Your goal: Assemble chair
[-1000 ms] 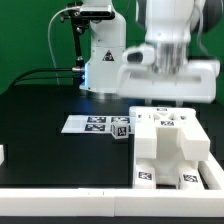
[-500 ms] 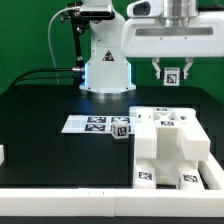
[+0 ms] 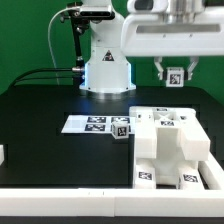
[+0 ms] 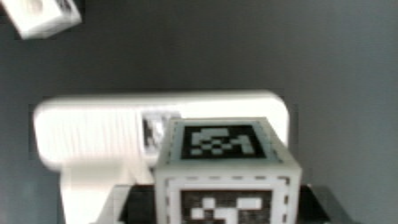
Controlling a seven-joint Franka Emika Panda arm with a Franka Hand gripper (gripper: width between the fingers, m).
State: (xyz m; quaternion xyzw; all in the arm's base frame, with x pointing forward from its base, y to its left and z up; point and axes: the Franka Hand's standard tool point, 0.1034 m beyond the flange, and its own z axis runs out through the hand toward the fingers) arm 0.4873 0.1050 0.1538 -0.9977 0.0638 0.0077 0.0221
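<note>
My gripper hangs high over the back right of the table, shut on a small white tagged chair piece. In the wrist view that piece fills the space between the dark fingers, its tags facing the camera. The partly built chair, white blocky pieces with tags, stands on the table below and in front of the gripper; it also shows in the wrist view. A small tagged white block sits by its side toward the exterior view's left.
The marker board lies flat on the black table left of the chair. The robot base stands at the back. A white rail runs along the table's front edge. Another white piece shows in the wrist view.
One second ago the gripper was low over the chair; it has risen with the small tagged piece held in it and now is moving.
</note>
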